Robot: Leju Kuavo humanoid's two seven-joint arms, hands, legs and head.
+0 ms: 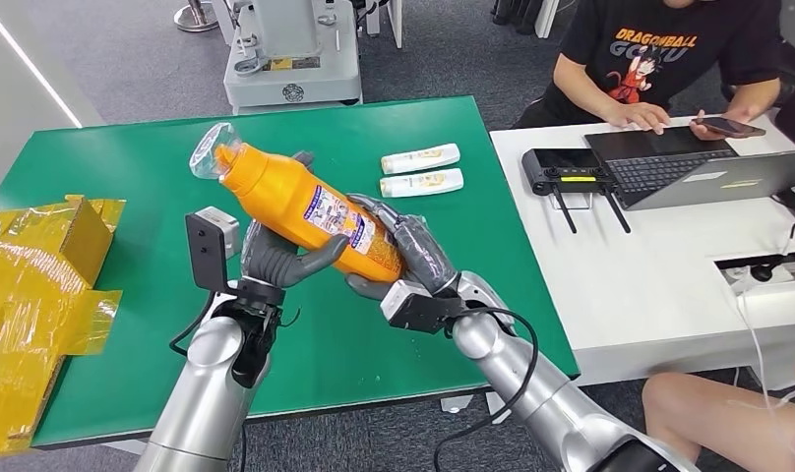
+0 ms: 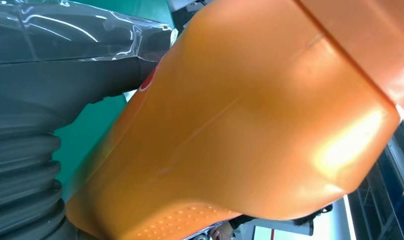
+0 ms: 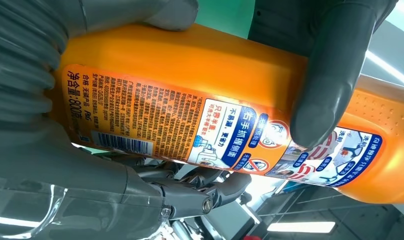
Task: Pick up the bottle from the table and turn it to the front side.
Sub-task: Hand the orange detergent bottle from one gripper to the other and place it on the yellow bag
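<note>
An orange bottle (image 1: 295, 197) with a clear-wrapped cap is held tilted above the green table (image 1: 128, 167), cap toward the far left, printed back label facing up. My left hand (image 1: 275, 258) grips its middle from below. Its base sits in my right hand (image 1: 405, 254), fingers wrapped around it. Close up, the left wrist view has the smooth orange bottle (image 2: 250, 125) beside the left hand (image 2: 50, 95). Through the right wrist camera, the bottle (image 3: 200, 85) shows its label with barcode, the right hand (image 3: 35, 100) around it and a dark finger (image 3: 322, 95) across the label.
Two small white tubes (image 1: 421, 169) lie on the table beyond the bottle. Yellow cardboard packaging (image 1: 39, 285) sits at the left edge. A white desk (image 1: 659, 265) to the right carries a laptop and controller, with a person seated behind it and another's knee at lower right.
</note>
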